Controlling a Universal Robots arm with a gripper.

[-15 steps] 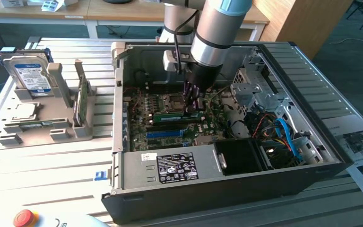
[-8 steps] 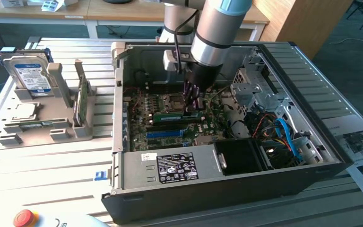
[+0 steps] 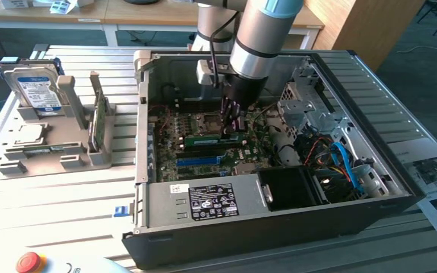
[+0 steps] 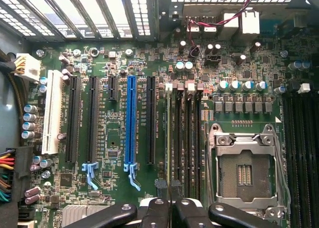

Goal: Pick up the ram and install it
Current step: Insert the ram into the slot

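Claw (image 3: 234, 129) narrow, pinching ram (image 3: 203, 138) upright at slots on motherboard (image 4: 112, 133) inside PC case (image 3: 279, 227); seated or not, can't tell.

Ram (image 4: 169, 138) end behind the tool (image 4: 170, 202)

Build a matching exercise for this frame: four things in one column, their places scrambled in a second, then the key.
1. long thin green ram stick
2. silver hard drive with blue label
3. round red button
4. grey metal power supply with black label

A. nearest the camera, at the exterior view's left
B. upright in the grey holder beside the black computer case
C. in the gripper, over the green motherboard
D. inside that case, along its near wall

Pairs: 1-C, 2-B, 3-A, 4-D
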